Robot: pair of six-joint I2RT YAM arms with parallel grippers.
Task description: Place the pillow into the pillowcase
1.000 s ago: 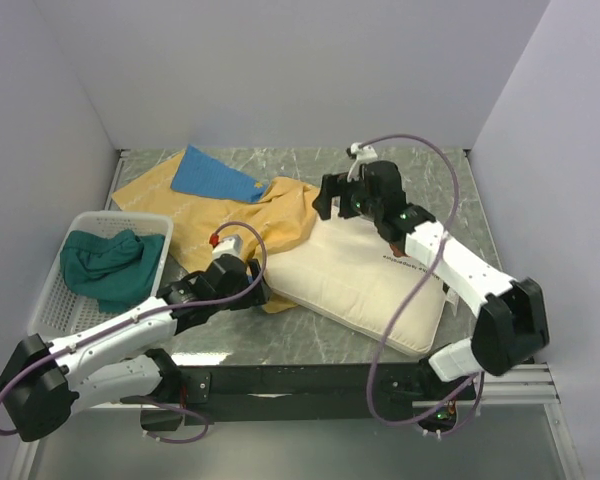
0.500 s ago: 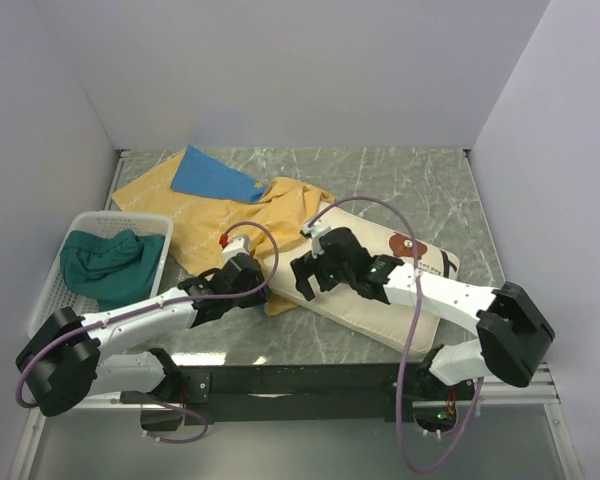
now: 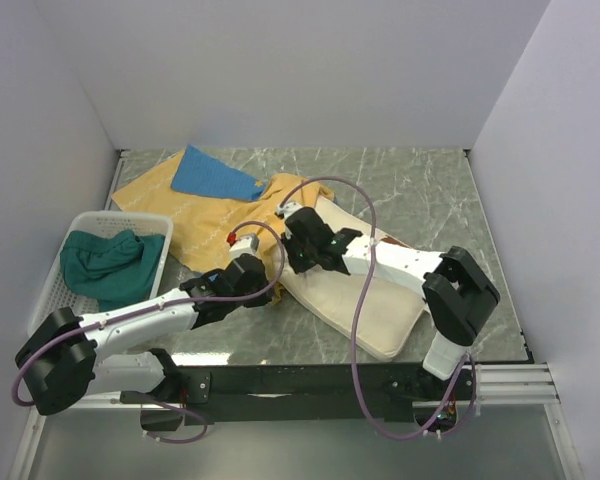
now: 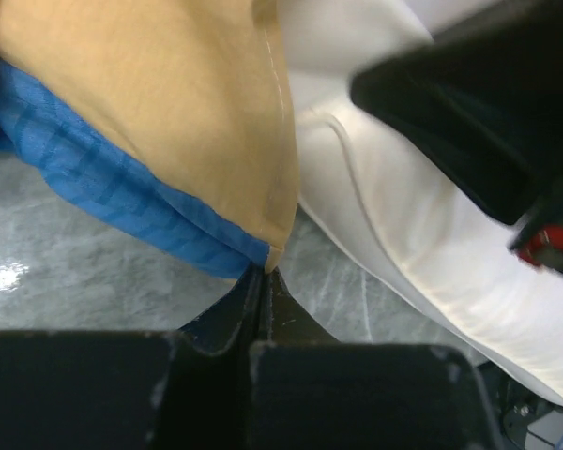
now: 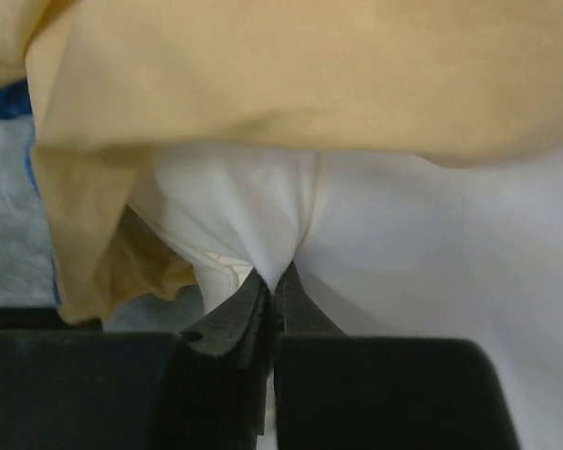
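Observation:
The pillowcase (image 3: pixel 205 220) lies crumpled at the back left, mustard-yellow side up with a blue flap folded over. The cream-white pillow (image 3: pixel 380 305) lies to its right, its left end tucked against the yellow cloth. My left gripper (image 3: pixel 267 290) is shut on the pillowcase's near corner; in the left wrist view the jaws (image 4: pixel 266 274) pinch the yellow-and-blue hem (image 4: pixel 253 239), with the pillow (image 4: pixel 403 244) alongside. My right gripper (image 3: pixel 288 232) is shut on the pillow's left end. In the right wrist view its jaws (image 5: pixel 278 277) bunch white pillow fabric (image 5: pixel 263 225) under the yellow pillowcase (image 5: pixel 310 75).
A white basket (image 3: pixel 80 222) holding a dark teal-green cloth (image 3: pixel 110 265) stands at the left edge. Grey walls close in the marble table (image 3: pixel 420 190) at the back and on both sides. The right arm's black body (image 4: pixel 488 103) hangs close beside the left gripper.
The right arm swung from the pillow's far side to its left end and shut on the fabric. The left gripper closed on the pillowcase corner. The pillow shifted left.

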